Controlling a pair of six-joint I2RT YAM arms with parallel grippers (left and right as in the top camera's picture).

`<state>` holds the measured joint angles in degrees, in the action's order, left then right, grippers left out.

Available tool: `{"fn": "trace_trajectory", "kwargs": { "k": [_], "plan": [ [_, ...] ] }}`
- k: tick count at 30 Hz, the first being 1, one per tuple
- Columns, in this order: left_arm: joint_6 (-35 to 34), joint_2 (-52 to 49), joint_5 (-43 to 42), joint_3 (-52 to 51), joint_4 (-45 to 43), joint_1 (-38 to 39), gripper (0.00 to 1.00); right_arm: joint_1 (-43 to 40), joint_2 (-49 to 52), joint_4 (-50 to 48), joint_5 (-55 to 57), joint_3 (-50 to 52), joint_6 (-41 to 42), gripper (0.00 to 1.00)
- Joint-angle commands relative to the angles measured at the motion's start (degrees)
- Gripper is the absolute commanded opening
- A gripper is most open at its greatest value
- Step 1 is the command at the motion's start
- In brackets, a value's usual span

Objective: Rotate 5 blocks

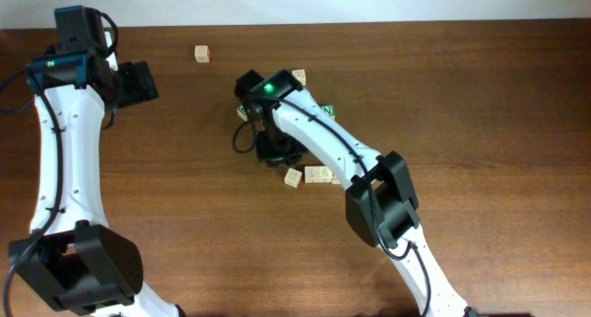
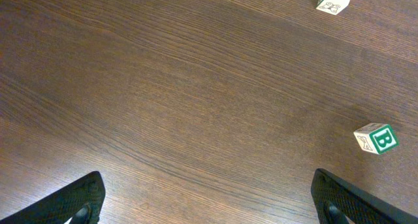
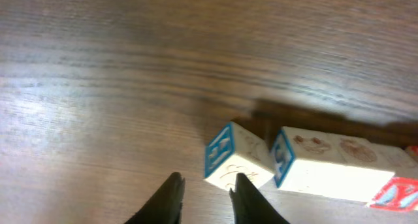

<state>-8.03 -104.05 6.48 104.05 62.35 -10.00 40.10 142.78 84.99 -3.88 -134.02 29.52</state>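
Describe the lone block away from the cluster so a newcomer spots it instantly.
On the dark wooden table, look near the top edge in the overhead view, between the left arm and the right arm. A pale block sits there. Unlike the other blocks, bunched around the right arm, it stands alone on bare wood.

A dark wooden table [image 1: 480, 86] carries small alphabet cubes. One tan cube [image 1: 201, 54] sits alone at the far left and a green N cube [image 1: 328, 110] mid-table. Nearer lies a short row of pale blocks [image 1: 319, 175], with a tilted cube [image 1: 294, 177] just left of it.
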Motion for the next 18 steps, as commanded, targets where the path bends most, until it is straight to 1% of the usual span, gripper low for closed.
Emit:
{"fn": "trace_trajectory", "kwargs": {
  "k": [1,3,5,7,18],
  "plan": [
    [-0.7,-0.1,0.4,1.1,-0.1,-0.3,0.99,3.2,1.0,-2.5,0.9,1.6,-0.5,0.09],
    [-0.7,-0.1,0.4,1.1,-0.1,-0.3,0.99,4.1,1.0,-4.4,2.2,3.7,0.9,0.05],
    [-0.7,-0.1,0.4,1.1,-0.1,-0.3,0.99,4.4,1.0,-5.4,5.4,5.7,3.6,0.04],
    [-0.7,-0.1,0.4,1.1,-0.1,-0.3,0.99,4.4,1.0,-6.3,7.2,7.1,4.1,0.04],
    [-0.7,-0.1,0.4,1.1,-0.1,-0.3,0.99,4.4,1.0,-5.7,9.2,7.3,5.5,0.04]
  ]
}}
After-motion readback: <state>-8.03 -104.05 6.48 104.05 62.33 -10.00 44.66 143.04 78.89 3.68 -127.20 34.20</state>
